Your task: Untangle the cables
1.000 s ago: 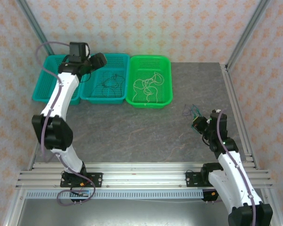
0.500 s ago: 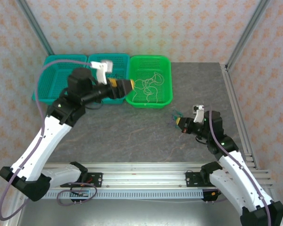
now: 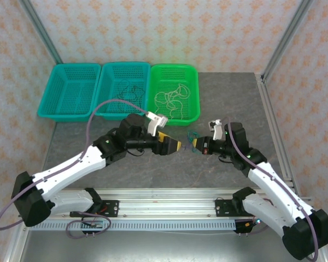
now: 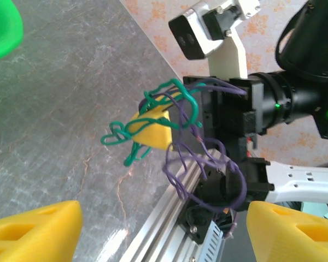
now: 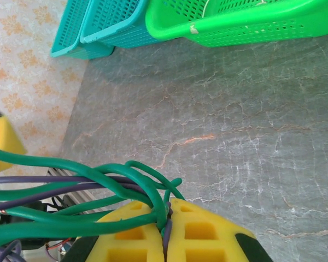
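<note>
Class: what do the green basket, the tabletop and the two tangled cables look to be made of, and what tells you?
Green basket: glossy moulded plastic, regular mesh walls. Tabletop: grey, veined like stone, perhaps only laminate. Green cable and purple cable: probably plastic-sheathed wire, smooth, slightly shiny, holding springy loops.

No text, label, brand, number or sign can be read: nothing legible on the baskets point(image 3: 173, 121), the worktop point(image 3: 224, 93), the wallpaper point(image 3: 153, 33) or the arms point(image 3: 71, 169).
</note>
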Controlling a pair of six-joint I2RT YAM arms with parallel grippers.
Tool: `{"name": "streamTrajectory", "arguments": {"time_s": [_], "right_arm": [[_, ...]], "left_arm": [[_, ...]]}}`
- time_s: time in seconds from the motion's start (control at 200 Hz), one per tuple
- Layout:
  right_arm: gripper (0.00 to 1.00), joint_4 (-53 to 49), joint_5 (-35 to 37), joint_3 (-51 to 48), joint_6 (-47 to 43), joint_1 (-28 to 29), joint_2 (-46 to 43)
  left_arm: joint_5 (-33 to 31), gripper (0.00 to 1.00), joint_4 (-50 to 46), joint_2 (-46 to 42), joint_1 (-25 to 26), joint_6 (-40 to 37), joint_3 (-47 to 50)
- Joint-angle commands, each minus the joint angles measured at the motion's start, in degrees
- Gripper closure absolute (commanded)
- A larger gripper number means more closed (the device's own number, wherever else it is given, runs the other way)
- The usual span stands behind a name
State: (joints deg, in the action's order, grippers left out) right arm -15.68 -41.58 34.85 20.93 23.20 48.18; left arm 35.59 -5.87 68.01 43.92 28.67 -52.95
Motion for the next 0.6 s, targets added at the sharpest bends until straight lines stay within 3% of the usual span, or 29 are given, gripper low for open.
{"name": "streamTrajectory", "arguments": {"time_s": [0.0,0.06,0.1,0.17,0.215,0.405,0.596], "right_arm": [[1.0,3.2,-0.2,2.1,0.4,0.6,-0.2],[1.0,3.2,-0.1,2.2,0.4,0.9,0.1],[1.0,3.0,0.2,2.3,0.5,1.0,0.2],[1.0,2.2,1.7,2.6,0.7,1.0,0.3],[1.0,1.3,3.4,2.8,0.6,1.0,0.2],[0.97,-2.9,16.6,2.4,-0.3,1.0,0.1],[0.91,-6.8,35.9,0.7,2.4,1.0,1.5]], "left_arm": [[-0.5,0.21,11.7,2.9,1.5,1.6,0.5],[-1.7,0.24,13.4,4.9,1.7,1.7,0.2],[-1.8,0.34,14.0,6.2,1.7,3.4,-0.3],[-2.2,0.79,14.7,7.0,1.9,3.9,-0.8],[-3.3,1.0,14.4,6.5,1.9,3.7,-0.6],[-13.0,1.0,5.3,-1.3,1.8,-0.2,0.7],[-22.2,1.0,-6.3,-10.2,0.5,0.3,0.1]]}}
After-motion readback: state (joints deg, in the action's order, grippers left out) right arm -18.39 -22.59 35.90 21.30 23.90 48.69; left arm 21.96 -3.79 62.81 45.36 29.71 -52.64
